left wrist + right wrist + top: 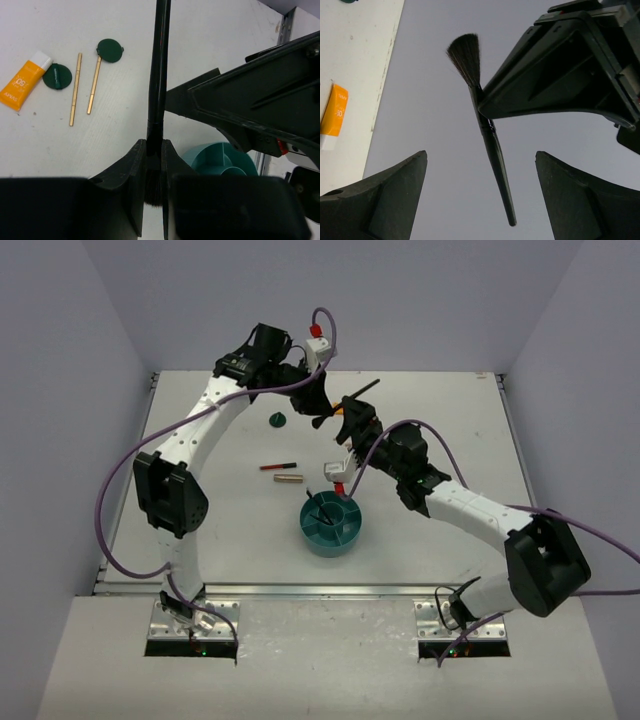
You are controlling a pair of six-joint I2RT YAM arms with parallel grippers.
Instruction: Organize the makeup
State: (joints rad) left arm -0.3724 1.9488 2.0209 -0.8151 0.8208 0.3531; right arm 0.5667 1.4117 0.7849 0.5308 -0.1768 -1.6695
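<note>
Left gripper (154, 152) is pinched shut on a black makeup brush (159, 75), right by the bristles, held up off the table at about 12 o'clock from the teal divided bowl (325, 543); right gripper (480, 155) gapes wide, one finger either side of the handle, not touching it; on the white table (470, 420), at 10 o'clock from the bowl, lie a red pencil (278, 466) and a gold tube (289, 478); in the left wrist view, at 10 o'clock from the fingers, sit an orange tube (22, 82), two green compacts (57, 76) and two gold sticks (75, 90); pale lilac walls (300, 300) all round.
</note>
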